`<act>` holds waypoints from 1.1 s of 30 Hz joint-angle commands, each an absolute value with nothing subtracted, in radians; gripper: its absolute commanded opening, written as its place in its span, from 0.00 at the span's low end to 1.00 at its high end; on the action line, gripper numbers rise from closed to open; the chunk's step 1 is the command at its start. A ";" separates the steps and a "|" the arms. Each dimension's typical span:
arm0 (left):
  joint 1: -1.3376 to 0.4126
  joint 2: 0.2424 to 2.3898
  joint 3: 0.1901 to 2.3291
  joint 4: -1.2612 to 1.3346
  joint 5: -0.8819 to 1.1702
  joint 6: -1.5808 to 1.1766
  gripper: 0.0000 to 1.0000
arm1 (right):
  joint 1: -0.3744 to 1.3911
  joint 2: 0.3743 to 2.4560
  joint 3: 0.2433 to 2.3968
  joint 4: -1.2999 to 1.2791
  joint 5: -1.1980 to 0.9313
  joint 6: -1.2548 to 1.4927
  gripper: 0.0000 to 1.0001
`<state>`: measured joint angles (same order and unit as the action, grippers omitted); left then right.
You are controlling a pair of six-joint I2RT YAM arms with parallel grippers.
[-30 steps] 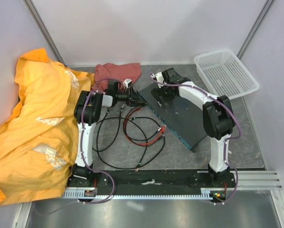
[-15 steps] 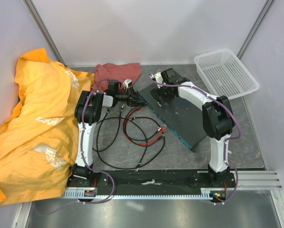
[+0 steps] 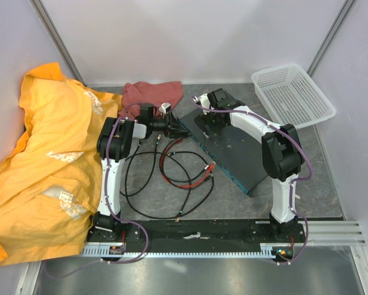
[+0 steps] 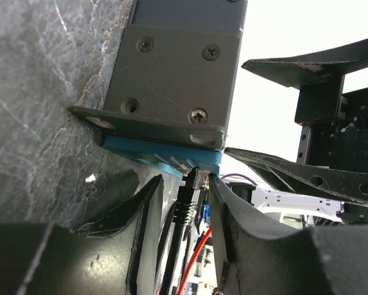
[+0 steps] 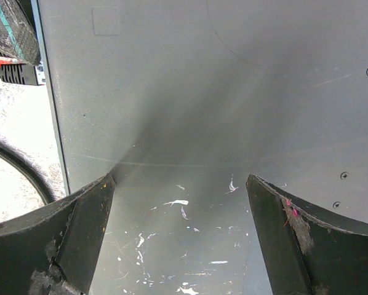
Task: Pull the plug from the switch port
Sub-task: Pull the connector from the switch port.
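Left gripper [image 4: 187,179] straddles the black plug [image 4: 188,200] at the switch's [image 3: 236,153] teal left edge, fingers parted, slim gaps either side. The switch lies flat centre-right; right gripper [image 5: 178,209] splays wide above its far end.

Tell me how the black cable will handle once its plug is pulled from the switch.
Probably floppy: the black cable lies in loose loops on the table, so it should trail limply. Its plug, a small moulded block between the fingers of the left gripper, looks rigid and likely light.
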<state>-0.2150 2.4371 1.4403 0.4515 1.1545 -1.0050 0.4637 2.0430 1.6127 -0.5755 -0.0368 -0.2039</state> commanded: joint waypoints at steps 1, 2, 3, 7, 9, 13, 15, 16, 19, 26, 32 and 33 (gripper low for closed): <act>-0.218 2.470 1.436 0.482 1.097 -1.046 0.43 | 0.477 2.046 1.632 -0.601 -0.026 -0.216 0.98; -0.218 2.470 1.437 0.482 1.095 -1.046 0.43 | 0.479 2.048 1.634 -0.604 -0.025 -0.215 0.98; -0.218 2.470 1.437 0.482 1.092 -1.049 0.42 | 0.479 2.048 1.632 -0.606 -0.025 -0.216 0.98; -0.218 2.468 1.434 0.488 1.089 -1.055 0.36 | 0.482 2.049 1.632 -0.603 -0.025 -0.216 0.98; -0.218 2.468 1.430 0.503 1.088 -1.065 0.29 | 0.482 2.049 1.632 -0.603 -0.025 -0.216 0.98; -0.218 2.468 1.422 0.522 1.091 -1.069 0.06 | 0.483 2.049 1.632 -0.603 -0.021 -0.218 0.98; -0.215 2.468 1.417 0.523 1.091 -1.069 0.02 | 0.486 2.049 1.628 -0.601 -0.021 -0.219 0.98; -0.216 2.467 1.419 0.525 1.091 -1.071 0.01 | 0.486 2.049 1.628 -0.603 -0.021 -0.221 0.98; -0.210 2.465 1.411 0.525 1.097 -1.069 0.02 | 0.489 2.046 1.624 -0.603 -0.023 -0.222 0.98; -0.186 2.462 1.387 0.570 1.137 -1.060 0.01 | 0.495 2.045 1.624 -0.600 -0.021 -0.224 0.98; -0.170 2.471 1.385 0.589 1.201 -1.017 0.02 | 0.502 2.043 1.623 -0.600 -0.020 -0.229 0.98; -0.167 2.470 1.382 0.586 1.213 -1.012 0.01 | 0.503 2.042 1.618 -0.601 -0.020 -0.229 0.98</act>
